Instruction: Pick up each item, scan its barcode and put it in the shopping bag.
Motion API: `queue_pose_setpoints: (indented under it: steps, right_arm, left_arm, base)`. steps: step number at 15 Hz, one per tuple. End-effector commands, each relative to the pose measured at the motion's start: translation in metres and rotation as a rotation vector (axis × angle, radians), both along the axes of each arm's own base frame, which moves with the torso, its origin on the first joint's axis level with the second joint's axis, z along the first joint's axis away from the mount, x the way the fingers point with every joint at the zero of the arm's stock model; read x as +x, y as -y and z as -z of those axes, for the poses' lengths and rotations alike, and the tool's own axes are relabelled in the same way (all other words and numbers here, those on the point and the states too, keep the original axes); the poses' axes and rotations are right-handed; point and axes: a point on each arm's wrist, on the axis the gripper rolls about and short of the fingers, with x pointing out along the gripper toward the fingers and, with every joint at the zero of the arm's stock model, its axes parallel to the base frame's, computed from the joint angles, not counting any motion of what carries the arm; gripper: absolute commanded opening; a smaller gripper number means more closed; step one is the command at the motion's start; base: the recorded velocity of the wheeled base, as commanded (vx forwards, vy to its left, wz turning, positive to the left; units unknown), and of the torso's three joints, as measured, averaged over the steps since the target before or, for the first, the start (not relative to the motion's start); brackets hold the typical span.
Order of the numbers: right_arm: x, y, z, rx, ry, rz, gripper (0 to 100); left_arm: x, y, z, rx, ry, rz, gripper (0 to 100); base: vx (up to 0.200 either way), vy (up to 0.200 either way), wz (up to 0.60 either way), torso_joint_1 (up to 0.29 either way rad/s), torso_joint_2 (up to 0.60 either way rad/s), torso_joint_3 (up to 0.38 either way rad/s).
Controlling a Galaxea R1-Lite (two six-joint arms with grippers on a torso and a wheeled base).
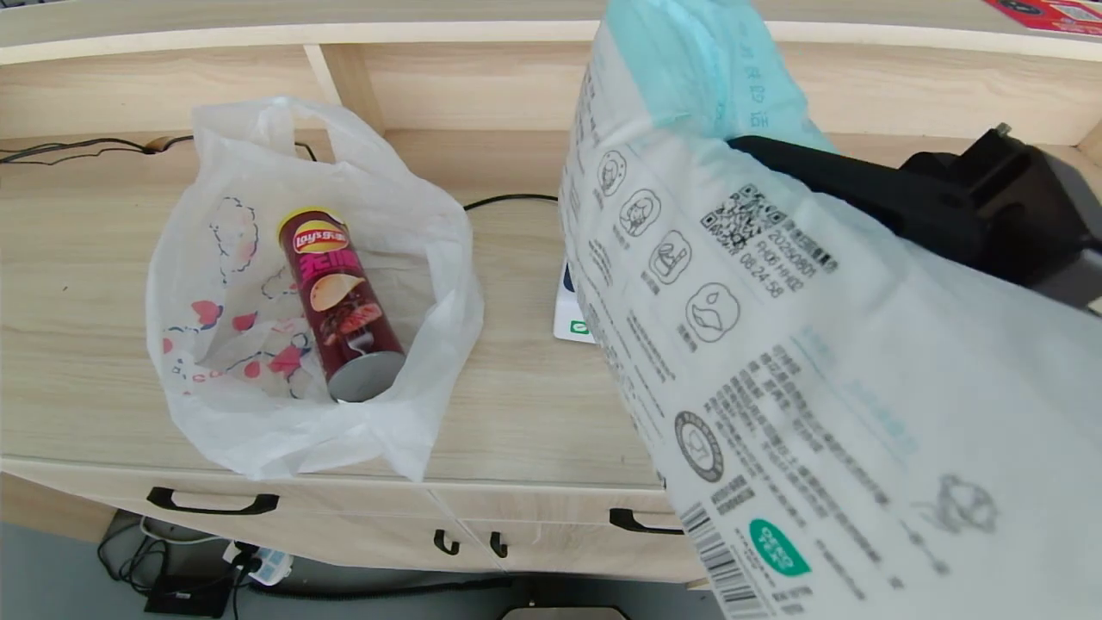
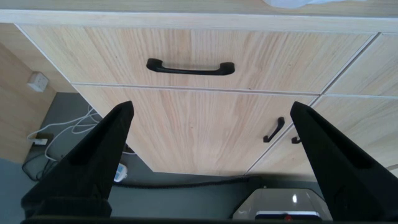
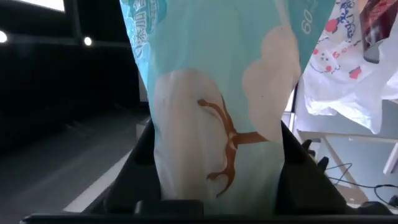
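At three o'clock, the right tool (image 3: 216,149) grips a tissue pack (image 1: 775,344) high, barcode (image 1: 723,560) showing for scanning; the left tool (image 2: 211,111) hangs open, empty.

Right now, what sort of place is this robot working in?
Probably a mock shop checkout: a light wooden counter with black-handled drawers, a white printed plastic shopping bag holding a maroon cylindrical chip can, and a large pale blue and white soft package with its barcode showing.

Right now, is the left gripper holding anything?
No, the left gripper is open, with only the cabinet front showing in its gap.
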Motion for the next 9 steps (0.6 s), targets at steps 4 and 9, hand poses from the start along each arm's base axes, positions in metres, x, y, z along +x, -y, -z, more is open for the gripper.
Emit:
queue_pose_setpoints:
  steps: [4, 9]
  right_arm:
    - [0.02, 0.006, -0.006, 0.169, -0.172, -0.057, 0]
    - [0.023, 0.011, -0.003, 0.202, -0.193, -0.089, 0]
  left_arm:
    - [0.0, 0.0, 0.0, -0.002, -0.001, -0.001, 100]
    - [0.0, 0.0, 0.0, 0.0, -0.004, 0.0, 100]
  base:
    - [0.0, 0.0, 0.0, 0.0, 0.0, 0.0]
    - [0.0, 0.0, 0.0, 0.0, 0.0, 0.0]
